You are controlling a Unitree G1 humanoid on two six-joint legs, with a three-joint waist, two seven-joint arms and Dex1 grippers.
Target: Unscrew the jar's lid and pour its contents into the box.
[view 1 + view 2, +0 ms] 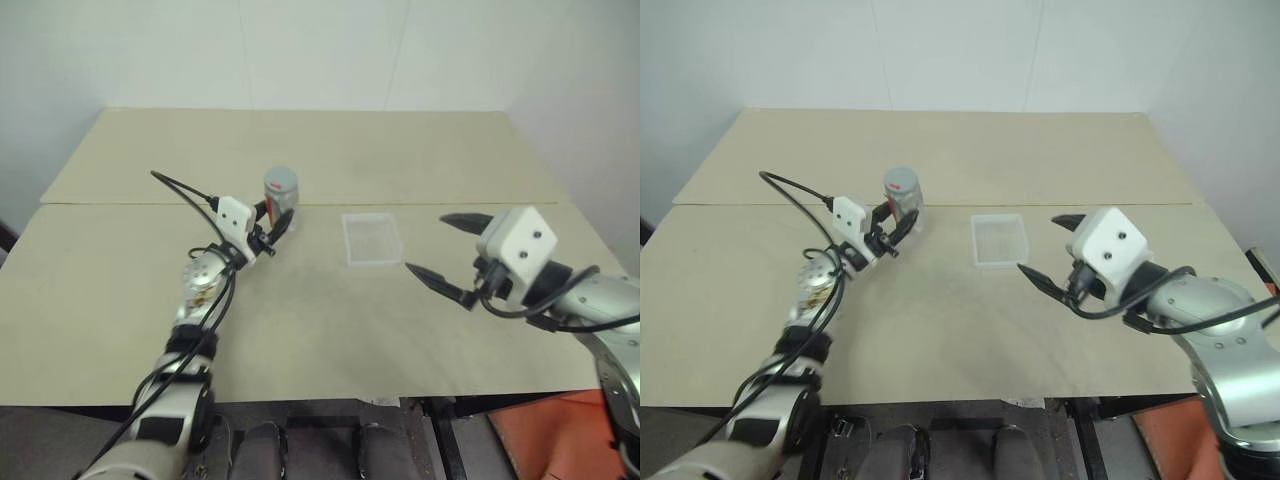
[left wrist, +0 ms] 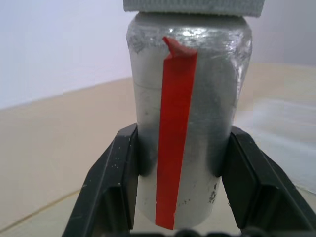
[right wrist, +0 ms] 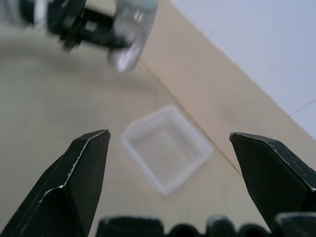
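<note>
Currently, jar [image 1: 281, 190]: upright, lid [image 1: 281, 175] on, clamped low on its body between left tool [image 1: 279, 223] fingers.
Box [image 1: 371, 239]: on bench [image 1: 320, 320], between tools.
Right tool [image 1: 452, 252]: spread wide, empty, near box.

The jar [image 1: 280, 192] is held up left of the box [image 1: 371, 239] (only the box on the table [image 1: 320, 330]), well apart.

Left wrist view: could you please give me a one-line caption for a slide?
Left gripper shut on the red-striped jar, grey lid still screwed on.
</note>
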